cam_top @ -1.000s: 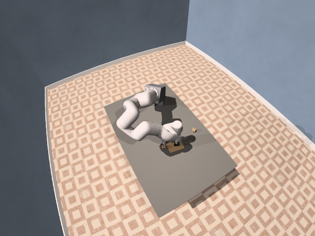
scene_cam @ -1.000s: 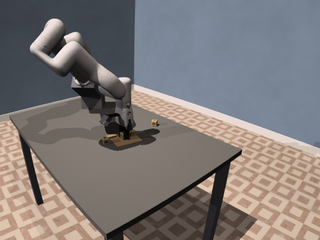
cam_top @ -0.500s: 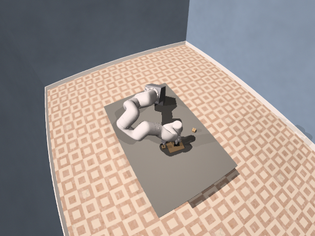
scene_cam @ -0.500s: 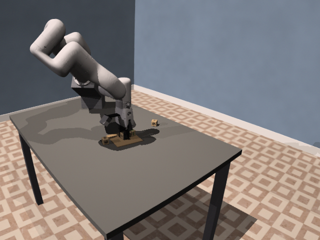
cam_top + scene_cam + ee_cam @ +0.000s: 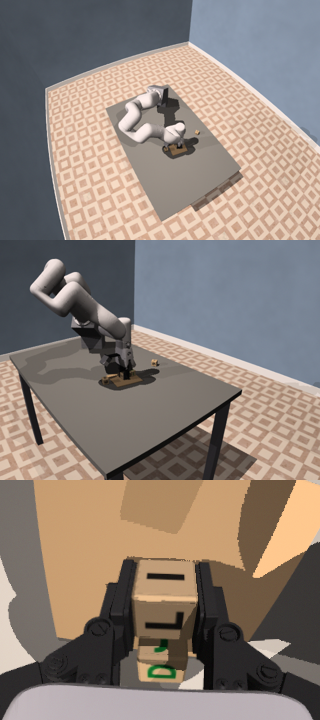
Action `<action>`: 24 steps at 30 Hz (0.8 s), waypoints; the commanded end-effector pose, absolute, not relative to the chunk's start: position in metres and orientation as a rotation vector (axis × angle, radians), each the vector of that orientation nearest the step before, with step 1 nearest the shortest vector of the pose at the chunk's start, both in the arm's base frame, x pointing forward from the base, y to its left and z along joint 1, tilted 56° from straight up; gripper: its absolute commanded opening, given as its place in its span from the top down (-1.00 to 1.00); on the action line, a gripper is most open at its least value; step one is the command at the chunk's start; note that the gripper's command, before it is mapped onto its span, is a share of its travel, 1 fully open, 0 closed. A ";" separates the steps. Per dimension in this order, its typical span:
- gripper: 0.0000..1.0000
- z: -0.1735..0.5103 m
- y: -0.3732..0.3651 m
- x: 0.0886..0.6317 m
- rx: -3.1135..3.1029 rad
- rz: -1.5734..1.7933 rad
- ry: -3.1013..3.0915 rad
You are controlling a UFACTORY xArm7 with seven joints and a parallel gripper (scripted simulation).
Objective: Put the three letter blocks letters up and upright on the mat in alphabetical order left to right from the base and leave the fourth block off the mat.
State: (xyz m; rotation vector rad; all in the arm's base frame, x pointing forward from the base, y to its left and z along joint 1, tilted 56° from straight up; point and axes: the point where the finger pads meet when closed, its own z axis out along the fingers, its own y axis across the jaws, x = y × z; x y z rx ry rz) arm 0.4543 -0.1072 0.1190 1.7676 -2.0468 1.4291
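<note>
The gripper is low over the mat, shut on the block with a black L. This block looks level, on or just above the mat; its underside is hidden. The block with a green D is close beside it, towards the mat's right edge in the exterior view; its base is partly hidden. L and D face up and read the same way. One block lies off the mat's left side. Another block lies far right of the mat.
The grey table carries the robot base at its back. The arm reaches over the table's left part and shades the mat. Top letters of the two outer blocks are too small to read.
</note>
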 end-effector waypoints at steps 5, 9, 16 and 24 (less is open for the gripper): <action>0.47 0.120 -0.106 0.455 1.771 1.431 -2.046; 0.47 0.120 -0.106 0.455 1.771 1.431 -2.046; 0.30 0.120 -0.106 0.455 1.771 1.431 -2.046; 0.14 0.120 -0.106 0.455 1.771 1.431 -2.046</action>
